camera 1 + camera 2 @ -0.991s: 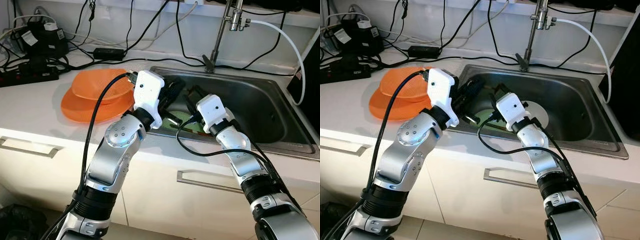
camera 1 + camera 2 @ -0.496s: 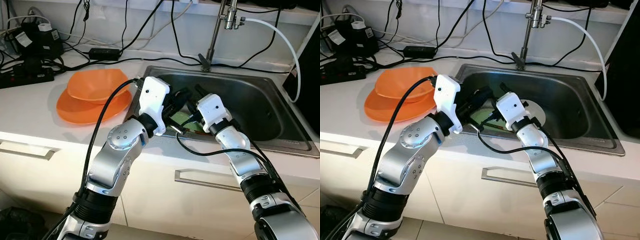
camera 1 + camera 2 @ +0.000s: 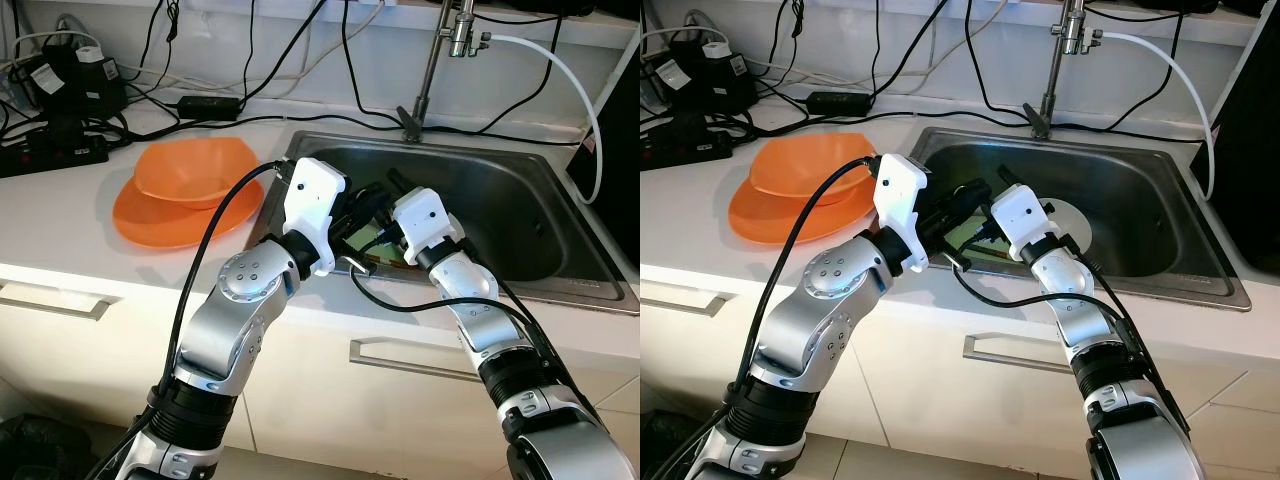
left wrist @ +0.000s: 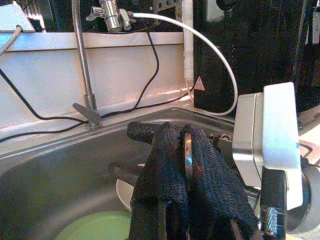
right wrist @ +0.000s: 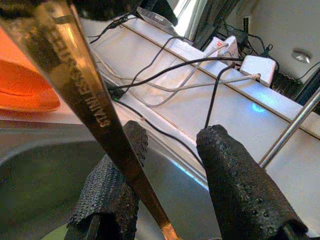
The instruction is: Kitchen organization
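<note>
Both your grippers meet over the sink, passing a thin metal utensil handle.

Cables trail along the counter by two stacked orange bowls; a green plate lies in the basin under your arms. Your left wrist view shows the left gripper pinched tight on the handle's edge. Your right wrist view shows the handle running diagonally, resting against one finger of the right gripper, whose fingers stand apart.

Green plate cut off by frame edge; metal utensil handle ends out of frame, stamped lettering legible.
</note>
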